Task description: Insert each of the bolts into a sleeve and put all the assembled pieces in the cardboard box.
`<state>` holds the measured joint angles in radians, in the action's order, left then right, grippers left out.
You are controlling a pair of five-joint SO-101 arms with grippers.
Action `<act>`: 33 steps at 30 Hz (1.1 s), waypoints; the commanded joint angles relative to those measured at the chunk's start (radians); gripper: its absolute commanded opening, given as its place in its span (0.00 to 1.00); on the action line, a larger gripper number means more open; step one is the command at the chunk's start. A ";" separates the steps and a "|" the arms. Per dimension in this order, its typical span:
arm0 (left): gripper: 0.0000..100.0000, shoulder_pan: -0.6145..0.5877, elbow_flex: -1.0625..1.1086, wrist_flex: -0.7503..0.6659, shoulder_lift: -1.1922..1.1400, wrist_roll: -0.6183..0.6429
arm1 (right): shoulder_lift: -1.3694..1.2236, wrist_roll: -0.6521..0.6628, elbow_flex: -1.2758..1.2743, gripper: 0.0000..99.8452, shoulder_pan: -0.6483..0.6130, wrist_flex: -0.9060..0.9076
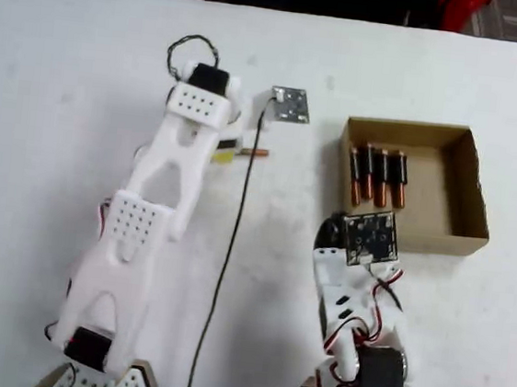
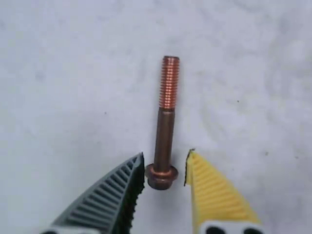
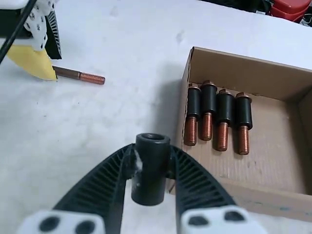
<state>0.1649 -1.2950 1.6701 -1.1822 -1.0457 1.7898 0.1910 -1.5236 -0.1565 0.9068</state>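
A copper bolt lies flat on the white table, its flanged head between the tips of my left gripper, which is open with a grey finger and a yellow finger on either side. The high view shows that bolt beside the left gripper. My right gripper is shut on an upright black sleeve, just off the near left corner of the cardboard box. Several bolts in sleeves lie side by side in the box.
A small metal square sits on the table beyond the bolt, and a black cable runs from it toward the front between the two arms. The table's far edge lies well behind.
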 commanded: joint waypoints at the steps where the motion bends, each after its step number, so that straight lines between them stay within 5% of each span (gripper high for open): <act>1: 0.17 -0.010 -0.153 0.023 -0.045 -0.011 | 0.008 0.000 0.008 0.02 0.001 -0.027; 9: 0.16 -0.027 -0.203 0.038 -0.117 -0.011 | 0.008 0.000 0.008 0.02 0.001 -0.027; 16: 0.02 -0.027 -0.201 0.066 -0.119 -0.011 | 0.008 0.000 0.006 0.02 0.001 -0.027; 33: 0.02 -0.022 -0.262 0.118 -0.004 0.038 | 0.008 0.000 -0.003 0.02 0.001 -0.027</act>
<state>0.1511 -1.5190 1.7791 -1.3357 -1.0426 1.7898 0.1910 -1.5374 -0.1580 0.9068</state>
